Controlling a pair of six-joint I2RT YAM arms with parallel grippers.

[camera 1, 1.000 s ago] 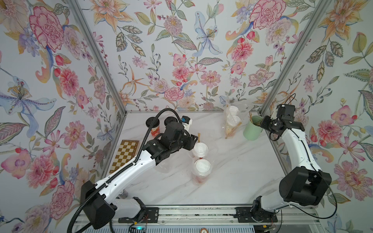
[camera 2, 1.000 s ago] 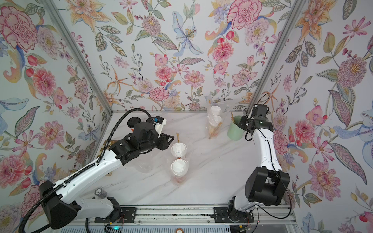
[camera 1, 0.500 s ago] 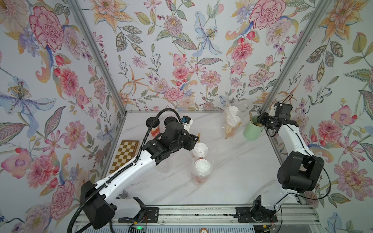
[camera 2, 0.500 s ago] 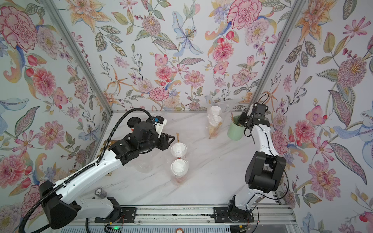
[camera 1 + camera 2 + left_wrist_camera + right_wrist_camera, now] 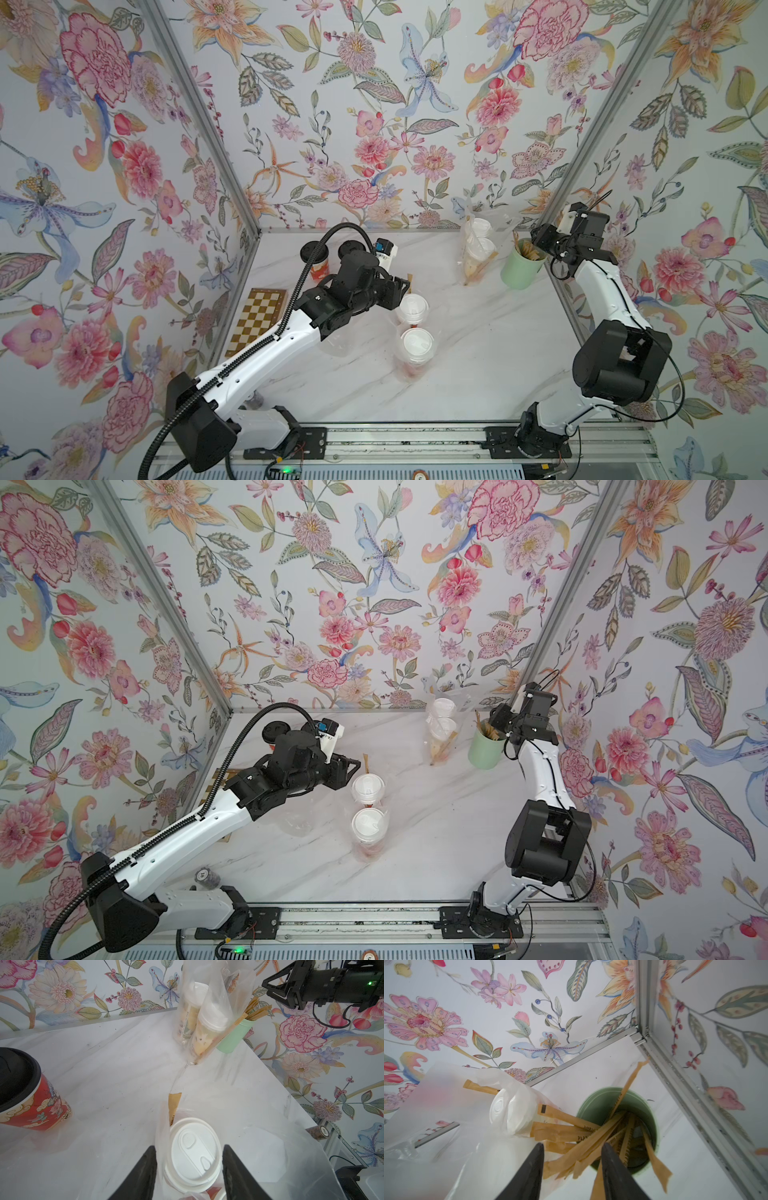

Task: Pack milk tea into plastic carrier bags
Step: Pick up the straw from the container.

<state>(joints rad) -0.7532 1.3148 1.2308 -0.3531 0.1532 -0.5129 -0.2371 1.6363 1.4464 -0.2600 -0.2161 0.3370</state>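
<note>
Milk tea cup [image 5: 193, 1153] with a white domed lid stands upright in a clear carrier bag [image 5: 280, 1147] near the middle of the worktop [image 5: 490, 361]. It sits squarely between the two fingers of the left tool [image 5: 189, 1147], which comes at it slanting down from the left arm's side. The cup's long axis is vertical. The fingers flank the lid rim, with a fold of bag film between one finger and the rim. They stand apart, but whether they press on the lid or hang just clear of it I cannot tell. The left arm is plainly the nearer, with the right arm well away at the far right corner. The lid looks clean, with a moulded sip tab, and a little red print shows beneath it. A second white-lidded cup [image 5: 417, 343] stands just beside it in the same bag, on the rail side, and a brown wrapped stick [image 5: 174, 1103] pokes up at the bag's far edge. The film is thin and crinkled and the bag's mouth hangs slack, so it would likely drag along with any careless pull. Further out, a packed bag [image 5: 478, 253] holding two white-lidded cups stands by the back wall. Two black-lidded cups [image 5: 314, 251] wait unbagged at back left. The right tool [image 5: 572, 1144] hangs over the mint-green cup [image 5: 519, 272] of brown sticks [image 5: 571, 1132], fingers apart and gripping nothing.
</note>
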